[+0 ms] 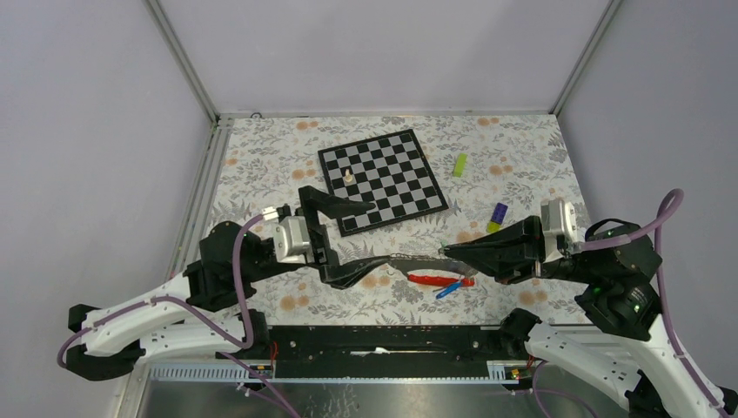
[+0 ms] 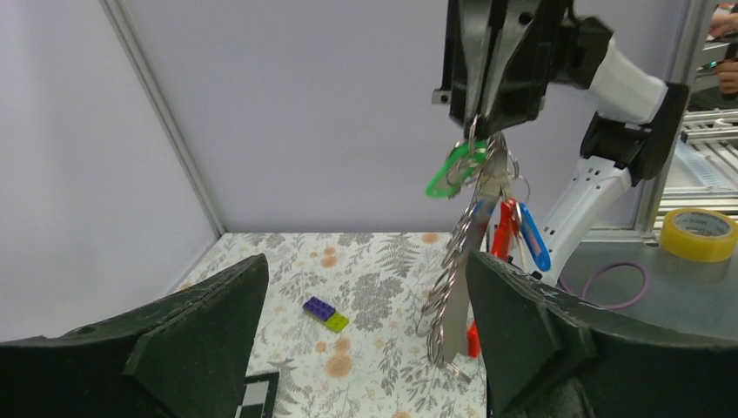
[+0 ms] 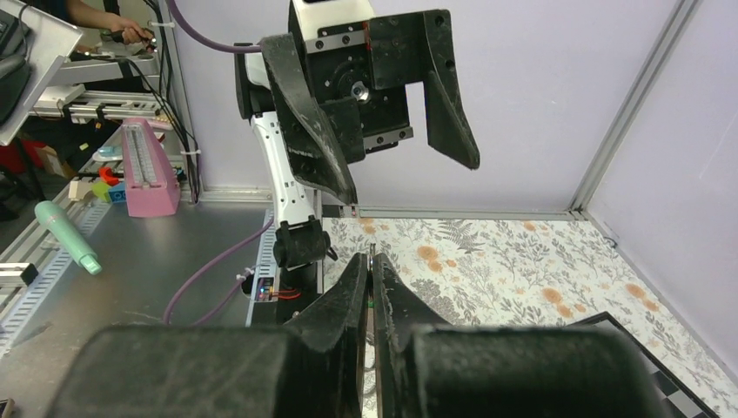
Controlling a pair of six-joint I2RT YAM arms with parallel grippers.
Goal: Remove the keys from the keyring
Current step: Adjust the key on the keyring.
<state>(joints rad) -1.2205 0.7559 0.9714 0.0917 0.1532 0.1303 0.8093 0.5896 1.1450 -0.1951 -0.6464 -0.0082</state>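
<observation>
Keyring held aloft, keys attached.
Right gripper (image 2: 474, 120), top centre of the left wrist view: jaws nearly closed, pinching the keyring (image 2: 476, 139) at its top. The keys (image 2: 487, 187) hang below at frame centre, one green-headed (image 2: 448, 174) and one blue-headed (image 2: 533, 242), with the red strap (image 2: 503, 228) and chain (image 2: 446, 292). Left gripper (image 2: 367, 266): jaws wide, fingers at lower left and lower right, either side of the bunch; whether they touch it cannot be told.
</observation>
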